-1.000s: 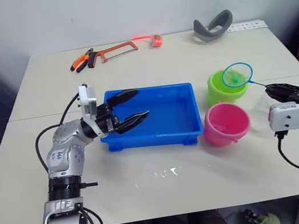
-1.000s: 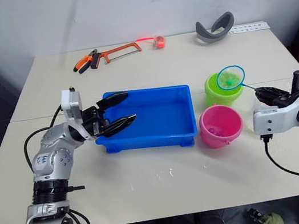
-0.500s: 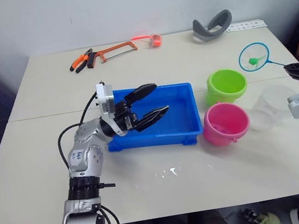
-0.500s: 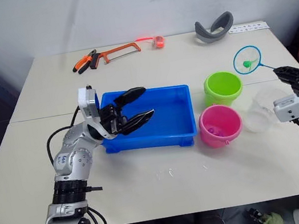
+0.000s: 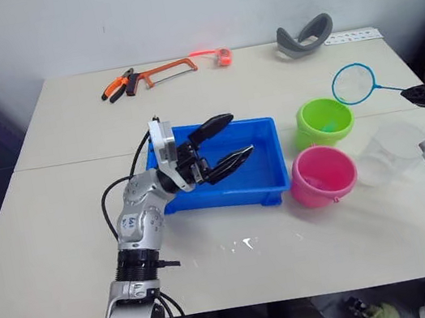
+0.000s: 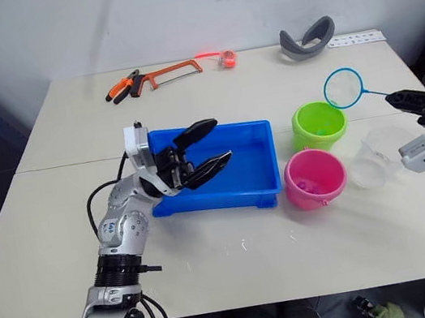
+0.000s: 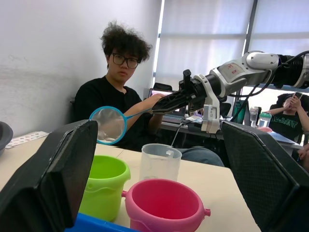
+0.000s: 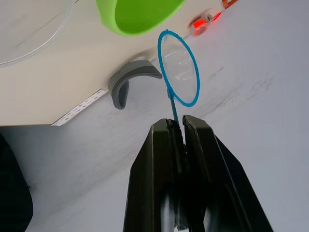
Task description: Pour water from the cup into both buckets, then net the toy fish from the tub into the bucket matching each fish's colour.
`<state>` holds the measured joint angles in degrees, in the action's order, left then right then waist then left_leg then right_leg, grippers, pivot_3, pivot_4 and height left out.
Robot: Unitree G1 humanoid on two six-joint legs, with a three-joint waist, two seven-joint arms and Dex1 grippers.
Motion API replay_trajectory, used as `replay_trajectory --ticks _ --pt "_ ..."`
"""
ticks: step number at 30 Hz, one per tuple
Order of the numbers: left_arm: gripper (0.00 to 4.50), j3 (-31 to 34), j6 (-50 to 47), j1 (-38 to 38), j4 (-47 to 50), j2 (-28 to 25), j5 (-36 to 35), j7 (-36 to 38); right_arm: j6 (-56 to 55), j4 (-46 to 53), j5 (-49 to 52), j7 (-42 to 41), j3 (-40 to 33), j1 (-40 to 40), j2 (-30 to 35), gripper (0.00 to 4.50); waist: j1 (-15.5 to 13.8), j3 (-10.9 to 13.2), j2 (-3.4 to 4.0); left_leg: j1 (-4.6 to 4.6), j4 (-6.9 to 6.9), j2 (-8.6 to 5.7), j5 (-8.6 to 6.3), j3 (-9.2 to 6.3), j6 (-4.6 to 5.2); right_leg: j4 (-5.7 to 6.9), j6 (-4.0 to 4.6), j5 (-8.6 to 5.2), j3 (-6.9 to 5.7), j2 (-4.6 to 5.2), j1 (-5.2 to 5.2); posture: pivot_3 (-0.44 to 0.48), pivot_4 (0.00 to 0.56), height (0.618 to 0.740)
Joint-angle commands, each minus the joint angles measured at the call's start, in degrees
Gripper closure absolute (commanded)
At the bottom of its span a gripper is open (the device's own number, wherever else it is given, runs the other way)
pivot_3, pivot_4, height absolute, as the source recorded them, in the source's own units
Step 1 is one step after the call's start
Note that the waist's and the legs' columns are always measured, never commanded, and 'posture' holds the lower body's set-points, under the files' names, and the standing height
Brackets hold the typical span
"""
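The blue tub [image 5: 231, 195] sits mid-table, and my left gripper [image 5: 239, 133] hovers open over its left half. To its right stand the lime green bucket [image 5: 324, 121] and, nearer me, the pink bucket [image 5: 322, 174]. The clear cup [image 5: 392, 152] stands right of the pink bucket. My right gripper [image 5: 423, 94] is shut on the net's thin handle, holding the blue hoop [image 5: 353, 83] in the air behind and to the right of the green bucket. The net's mesh [image 8: 178, 67] looks empty. The toy fish are in the buckets.
A hacksaw [image 5: 164, 72], orange pliers [image 5: 116, 86], a small red item [image 5: 219, 56] and a grey curved band [image 5: 303, 34] lie along the table's far edge. A person [image 7: 120, 92] sits beyond the table's right side. Small water drops [image 5: 240, 245] mark the front.
The net swung right, away from over the green bucket. The green fish seen in it half a second ago is gone from the mesh. My left gripper moved right over the tub.
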<state>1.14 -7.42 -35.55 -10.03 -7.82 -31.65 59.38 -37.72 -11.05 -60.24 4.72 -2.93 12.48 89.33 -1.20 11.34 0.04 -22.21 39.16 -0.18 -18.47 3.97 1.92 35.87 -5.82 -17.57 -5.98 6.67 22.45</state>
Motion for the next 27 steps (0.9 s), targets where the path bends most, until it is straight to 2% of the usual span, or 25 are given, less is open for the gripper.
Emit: replay_trajectory --ticks 1,7,11,13,19,22,27 --pt "0.09 0.12 1.22 -1.13 -0.41 0.51 -0.18 0.18 -0.01 0.57 -2.25 2.37 0.48 2.13 2.03 4.5 -0.01 0.0 0.01 0.0 0.0 0.0 0.0 0.0 0.0 0.0 0.0 0.0 0.0 0.0 0.01 0.0 0.15 0.74" --pt "0.09 0.26 2.34 -1.89 -2.06 0.92 -0.08 0.68 0.24 -1.59 2.91 0.24 0.73 5.61 0.13 4.5 0.02 0.0 0.03 -0.01 0.0 0.0 0.0 0.0 -0.01 0.0 0.0 0.0 -0.01 0.0 0.01 0.0 0.15 0.74" --pt "0.09 0.92 1.16 -1.39 -0.45 -0.93 -0.46 0.63 -0.14 -0.85 22.12 -8.77 -2.9 3.37 -4.41 4.5 0.0 0.0 0.02 0.0 -0.01 0.02 0.0 -0.02 -0.01 -0.02 0.0 0.0 -0.03 -0.02 -0.02 0.0 0.15 0.74" --pt "0.09 1.97 -0.21 -0.76 0.92 -3.14 -0.84 0.55 1.62 3.87 36.83 -14.41 -4.68 0.5 -7.94 4.5 0.0 0.0 0.02 -0.01 0.0 0.01 0.0 -0.01 0.0 -0.02 0.0 0.0 -0.04 -0.01 -0.02 0.0 0.15 0.74" --pt "0.09 5.33 -3.49 1.81 4.23 -9.84 -2.18 0.28 18.08 21.45 63.48 -26.49 -5.94 -2.79 -17.8 4.5 0.52 0.0 -0.01 0.01 0.01 0.12 0.0 -0.08 -0.01 0.03 0.01 0.0 -0.18 -0.09 -0.02 0.0 0.15 0.74" --pt "0.09 7.35 -4.68 4.11 5.77 -13.51 -2.51 0.23 26.17 28.42 67.16 -31.64 -4.4 -1.64 -20.83 4.5 0.43 0.0 -0.01 0.02 0.05 0.09 0.0 -0.14 0.0 0.06 0.02 0.01 -0.12 -0.02 -0.06 0.0 0.15 0.74" --pt "0.09 12.41 -4.41 9.19 6.81 -20.99 -2.43 0.82 31.16 30.15 57.41 -38.42 5.79 7.39 -24.05 4.5 0.58 0.0 -0.03 0.02 0.08 0.06 0.0 -0.2 0.02 0.03 0.02 0.01 -0.11 0.02 -0.06 0.0 0.15 0.74"
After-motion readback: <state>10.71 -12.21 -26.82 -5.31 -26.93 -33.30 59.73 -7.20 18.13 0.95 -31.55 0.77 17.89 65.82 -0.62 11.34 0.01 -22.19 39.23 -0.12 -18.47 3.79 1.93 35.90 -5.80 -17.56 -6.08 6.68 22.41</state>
